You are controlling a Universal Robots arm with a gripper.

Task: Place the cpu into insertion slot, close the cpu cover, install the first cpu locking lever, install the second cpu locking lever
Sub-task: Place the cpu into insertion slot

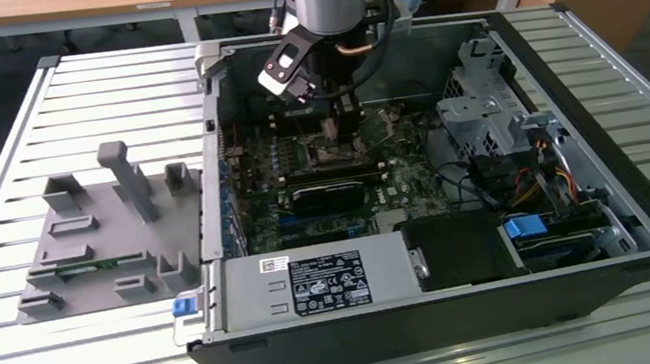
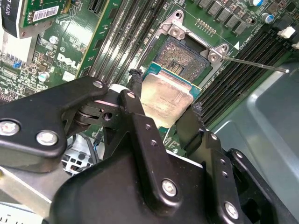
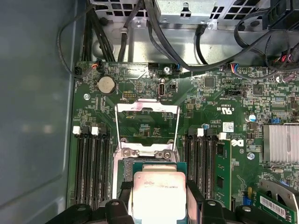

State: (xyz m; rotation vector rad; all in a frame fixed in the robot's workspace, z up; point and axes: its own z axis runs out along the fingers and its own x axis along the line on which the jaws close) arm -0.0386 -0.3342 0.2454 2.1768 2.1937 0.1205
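Note:
My gripper (image 2: 166, 92) is shut on the cpu (image 2: 164, 101), a small square chip with a dull silver top, one finger on each of two opposite edges. In both wrist views the chip hovers partly over the insertion slot (image 2: 180, 52), whose dark pin field shows beyond it. The first wrist view has the cpu (image 3: 159, 193) between the black fingers (image 3: 122, 192), and the cpu cover (image 3: 118, 126), a thin silver frame, folded back open past the slot (image 3: 125, 170). One thin locking lever (image 2: 254, 63) sticks out sideways. In the exterior view the gripper (image 1: 337, 126) reaches down into the open case.
Memory slots (image 3: 91, 168) flank the socket on both sides. A black card (image 1: 329, 192), the power supply (image 1: 311, 285), a drive cage (image 1: 482, 120) and cables (image 3: 187, 42) crowd the case. A grey fixture (image 1: 101, 233) sits on the slatted table at the exterior view's left.

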